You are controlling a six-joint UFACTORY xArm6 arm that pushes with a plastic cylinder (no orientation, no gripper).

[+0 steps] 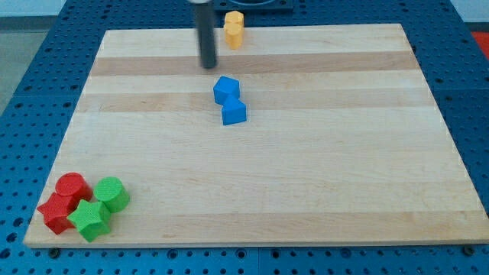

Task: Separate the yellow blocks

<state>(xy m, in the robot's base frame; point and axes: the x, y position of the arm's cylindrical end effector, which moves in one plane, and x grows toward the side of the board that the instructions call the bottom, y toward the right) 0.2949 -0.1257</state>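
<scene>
Now my tip [208, 66] rests on the board [306, 191] near its top edge, a little left of the middle. It is a plain rod with no fingers, so it cannot open or close, and it holds nothing.

The yellow blocks [233, 29] lie at the top edge of the board, just to the right of my tip and a little higher in the view. They touch each other, one in front of the other, and look like one piece; their exact shapes I cannot tell. My tip is near them but apart from them.

Below my tip and slightly to the right, two blue blocks [229, 101] touch each other near the middle of the board.

At the bottom left corner, two red blocks [64, 200] and two green blocks [102, 206] are packed in one group. The upper red and the upper green look like cylinders; the lower ones look like stars.
</scene>
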